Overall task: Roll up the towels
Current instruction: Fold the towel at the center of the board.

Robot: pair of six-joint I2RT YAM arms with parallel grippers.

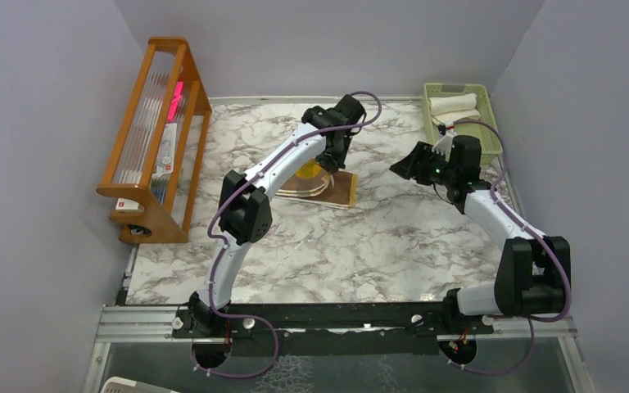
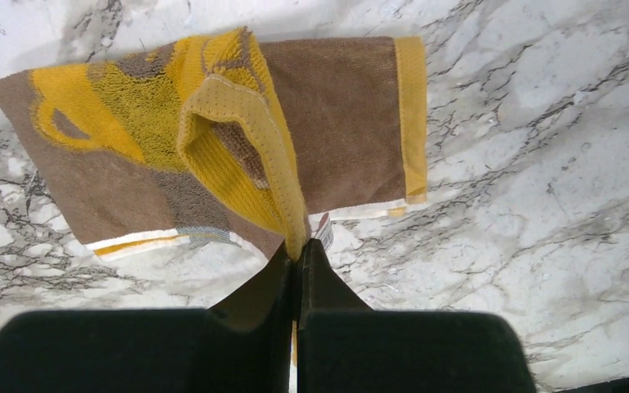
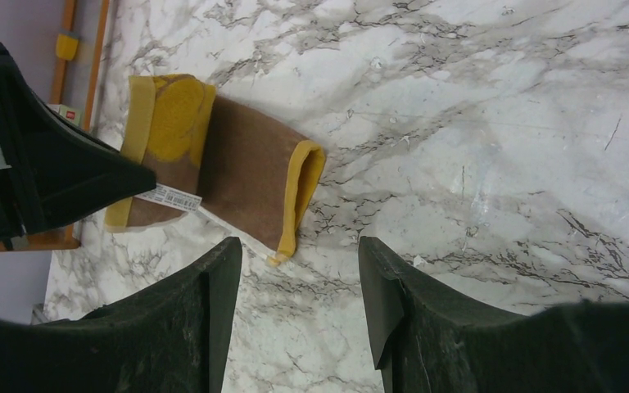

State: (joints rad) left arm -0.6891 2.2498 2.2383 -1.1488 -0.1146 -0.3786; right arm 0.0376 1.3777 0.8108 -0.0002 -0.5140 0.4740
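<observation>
A white marble-patterned table [image 1: 336, 246] filled the floor of a pale grey walled booth, seen from above. A wooden rack [image 1: 151, 139] stood along the table's edge at 9 to 10 o'clock, and a pale green basket [image 1: 434, 88] sat in the corner at 1 o'clock with a rolled cream-white towel [image 1: 454, 105] inside it. The left arm rose from its base at 7 o'clock, bent at the elbow, and reached toward 12 o'clock with its wrist tipped down. The left gripper [image 2: 299, 254] was pressed closed on a raised yellow fold of the brown-and-yellow towel [image 2: 344, 123], which otherwise lay mostly flat just past the table's centre. A small white label [image 2: 323, 233] showed at the towel's near edge beside the fingertips. The right arm folded out from 5 o'clock to an elbow near the table's 3 o'clock edge, its forearm angled back toward the centre. The right gripper [image 3: 299, 246] hung above the marble with its jaws spread apart and nothing between them, near the towel's yellow-banded end but not touching it. Bare marble stretched from the towel toward 6 o'clock and between the towel and the basket.
</observation>
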